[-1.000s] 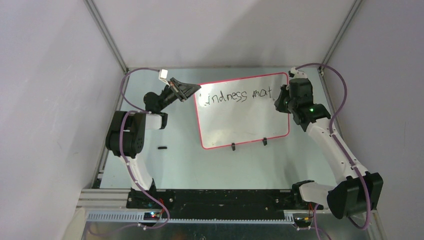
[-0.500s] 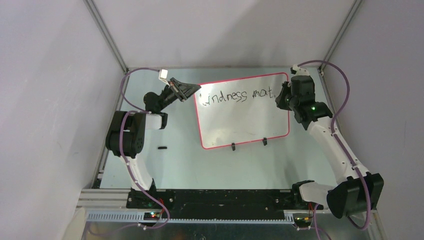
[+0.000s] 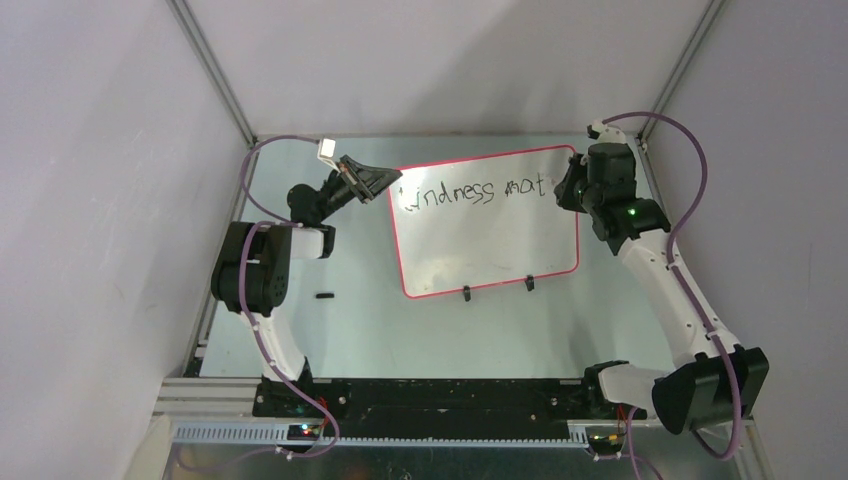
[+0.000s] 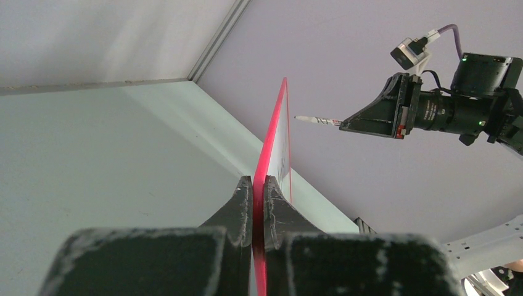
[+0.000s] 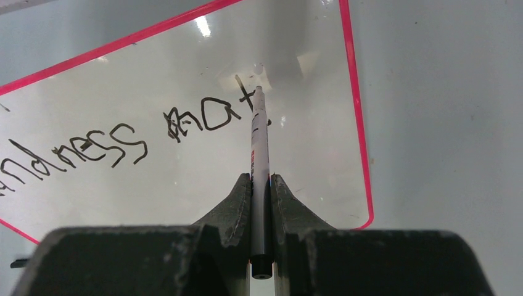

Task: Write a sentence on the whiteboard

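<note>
The whiteboard (image 3: 490, 240) stands on the table, white with a red-pink rim and two black clip feet. The sentence (image 3: 470, 191) reads "Kindness mat" in black along its top; it also shows in the right wrist view (image 5: 123, 139). My left gripper (image 3: 385, 180) is shut on the board's left rim, seen edge-on in the left wrist view (image 4: 258, 191). My right gripper (image 3: 562, 190) is shut on a white marker (image 5: 258, 148) at the board's upper right. The marker's tip is just right of the "t", close to the board; I cannot tell if it touches.
A small black cap (image 3: 323, 296) lies on the table left of the board. Grey enclosure walls and metal frame posts close in the back and sides. The right arm with its marker (image 4: 317, 120) shows in the left wrist view.
My right gripper has risen a little with the marker. The "t" after "ma" now stands uncovered. The left arm has not moved.
</note>
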